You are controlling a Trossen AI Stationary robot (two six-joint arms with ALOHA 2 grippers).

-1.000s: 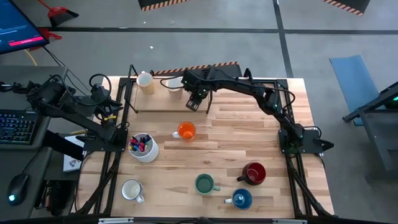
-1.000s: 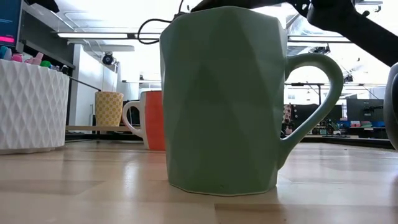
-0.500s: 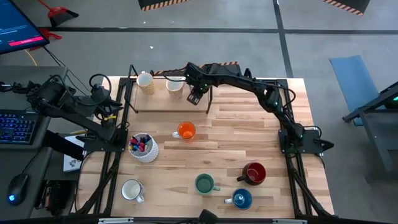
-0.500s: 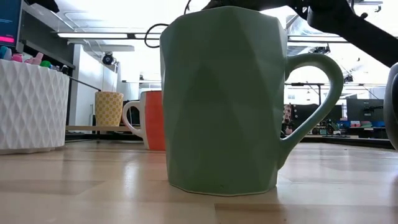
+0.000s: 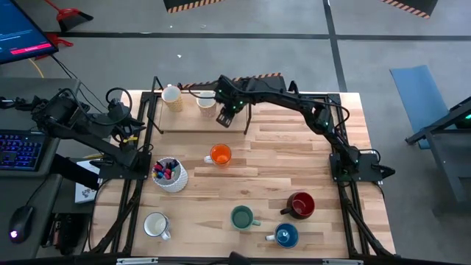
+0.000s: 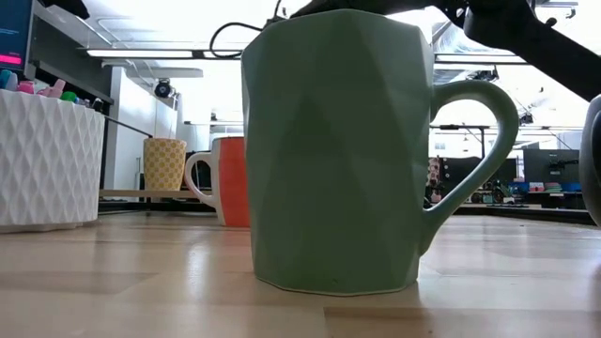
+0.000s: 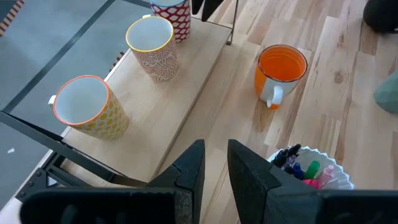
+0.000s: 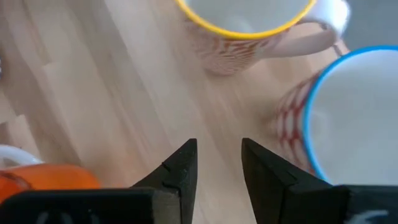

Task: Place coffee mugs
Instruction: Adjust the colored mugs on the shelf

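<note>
- Right gripper (image 5: 226,115) hangs over the raised wooden shelf (image 7: 180,93) at the table's far edge, fingers (image 8: 180,171) spread and holding nothing.
- Three patterned ceramic mugs stand upright there in a row: yellow-patterned (image 7: 90,115), red-patterned with yellow rim (image 7: 152,46), red-patterned with blue rim (image 8: 339,118).
- Orange ceramic mug (image 5: 220,154) stands upright mid-table, handle toward the left edge.
- Left gripper (image 7: 214,168) waits off the table's left edge, fingers slightly parted, empty.

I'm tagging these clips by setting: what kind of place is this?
Probably a robotics lab or workshop, not a home: a bare concrete floor with striped hazard tape, a monitor and keyboard beside the table, and an open office-like hall behind.
</note>
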